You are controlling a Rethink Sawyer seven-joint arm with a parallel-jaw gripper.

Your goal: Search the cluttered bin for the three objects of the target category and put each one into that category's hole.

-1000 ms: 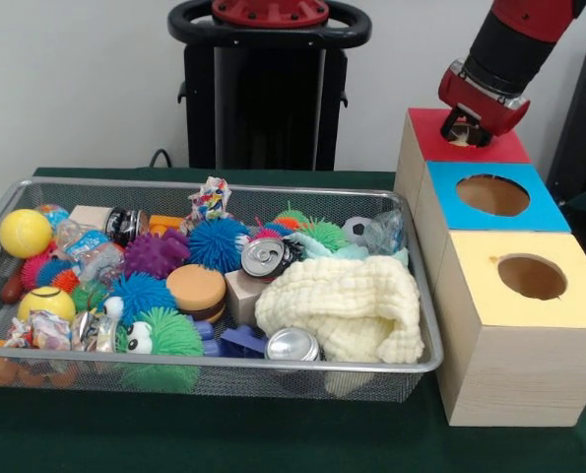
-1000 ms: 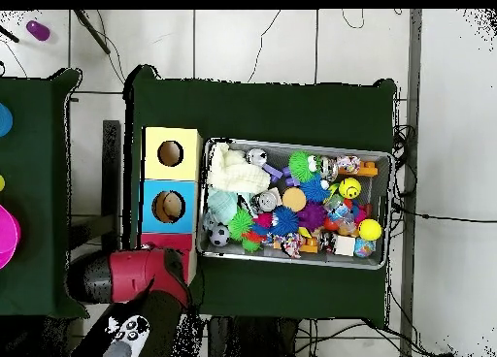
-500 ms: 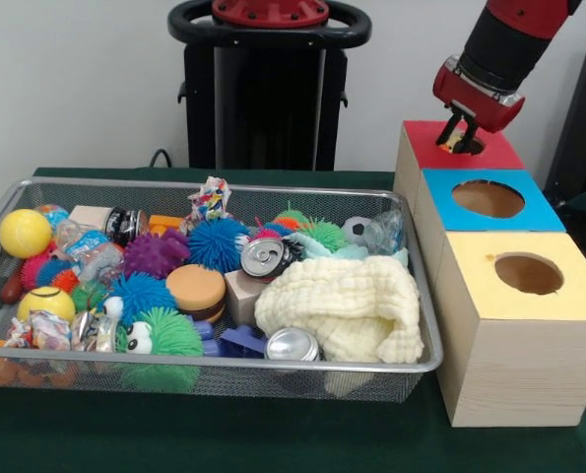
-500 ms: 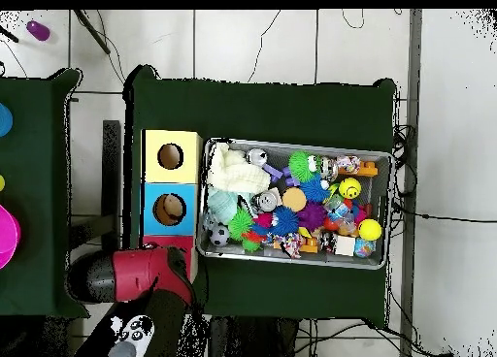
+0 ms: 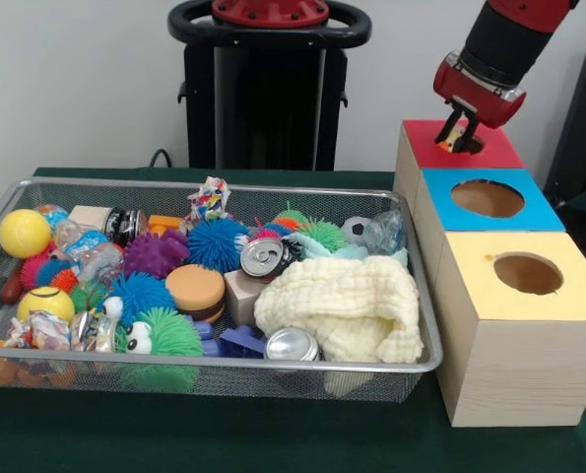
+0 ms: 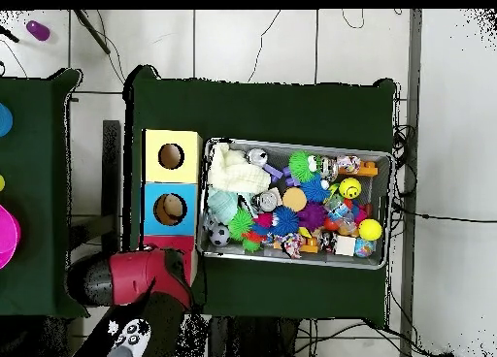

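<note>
Three wooden boxes stand in a row right of the bin: a red-topped box, a blue-topped box and a yellow-topped box, each with a round hole. My gripper hangs just above the red box's hole, nearly closed, with a small orange-and-yellow object between its fingers. In the overhead view my red arm covers most of the red box and hides the gripper. The wire bin holds two drink cans, spiky balls such as a blue one, and a cream cloth.
Also in the bin are a yellow ball, a green googly-eyed puff, a toy burger and a small football. A black pedestal stands behind the bin. The bin lies close beside the boxes.
My gripper has lifted a little from the red box's hole and shifted slightly. The bin's contents have not moved.
</note>
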